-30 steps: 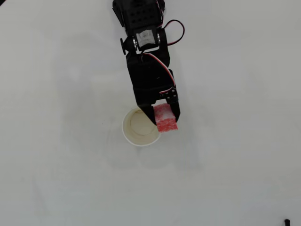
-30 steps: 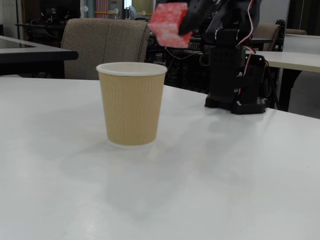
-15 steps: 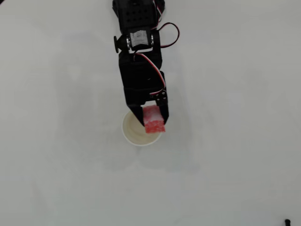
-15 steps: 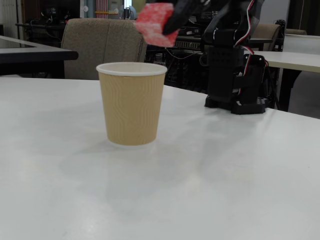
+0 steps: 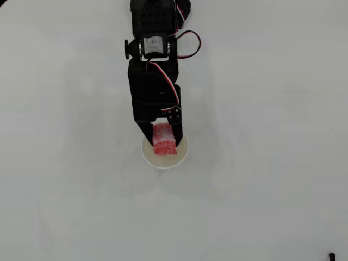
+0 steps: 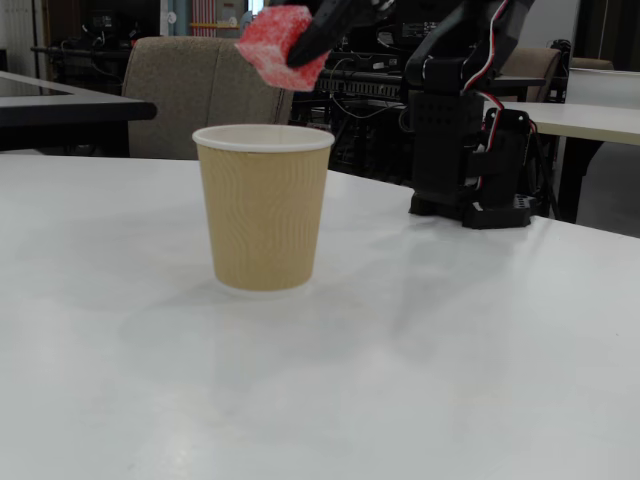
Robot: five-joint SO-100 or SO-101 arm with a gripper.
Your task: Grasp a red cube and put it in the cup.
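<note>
The red cube [image 5: 164, 140] [image 6: 279, 46], red with whitish scuffed faces, hangs in the air directly over the cup's mouth. My gripper [image 5: 163, 142] [image 6: 290, 50] is shut on it, its black fingers on either side of the block. The cup [image 5: 182, 155] [image 6: 264, 208] stands upright on the white table; from the side it is tan and ribbed with a white rim, from above a white ring. In the fixed view the cube sits a short way above the rim, apart from it. Most of the cup's inside is hidden under the cube and fingers in the overhead view.
The arm's black base [image 6: 470, 150] [image 5: 155, 13] stands behind the cup, with red and white wires [image 5: 187, 43] looping off its side. A padded chair [image 6: 205, 90] and other tables lie beyond the table's far edge. A small dark object [image 5: 331, 255] sits at the lower right corner.
The gripper has swung left with the cube, from beside the cup's right rim to above its opening. The cup has not moved.
</note>
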